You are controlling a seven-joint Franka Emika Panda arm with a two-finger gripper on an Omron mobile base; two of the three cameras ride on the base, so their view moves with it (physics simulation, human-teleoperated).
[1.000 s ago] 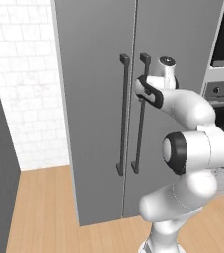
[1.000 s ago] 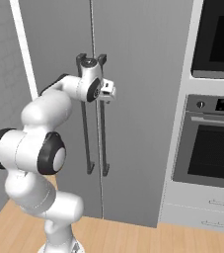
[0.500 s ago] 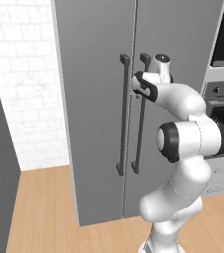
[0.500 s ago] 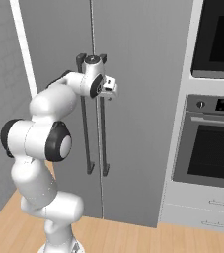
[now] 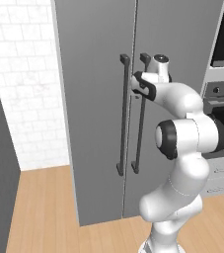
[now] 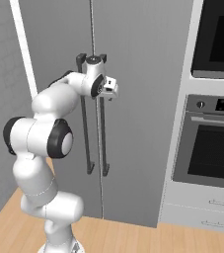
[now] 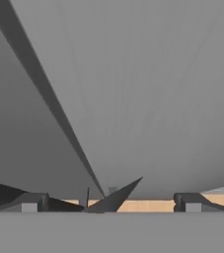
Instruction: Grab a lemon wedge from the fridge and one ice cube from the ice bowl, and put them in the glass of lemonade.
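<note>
The arm (image 5: 182, 143) consists of glossy white rounded segments. Dark grey rings mark its joints. Its base is white.

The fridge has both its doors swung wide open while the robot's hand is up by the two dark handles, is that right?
Not quite. The fridge has both doors shut, as the left base view shows. The gripper is indeed up by the two dark handles.

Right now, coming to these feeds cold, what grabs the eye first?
The tall grey fridge fills the middle, both doors shut. The white arm reaches up to the two dark bar handles, with the gripper right at their upper ends. To the right stands the black-fronted oven column.
</note>
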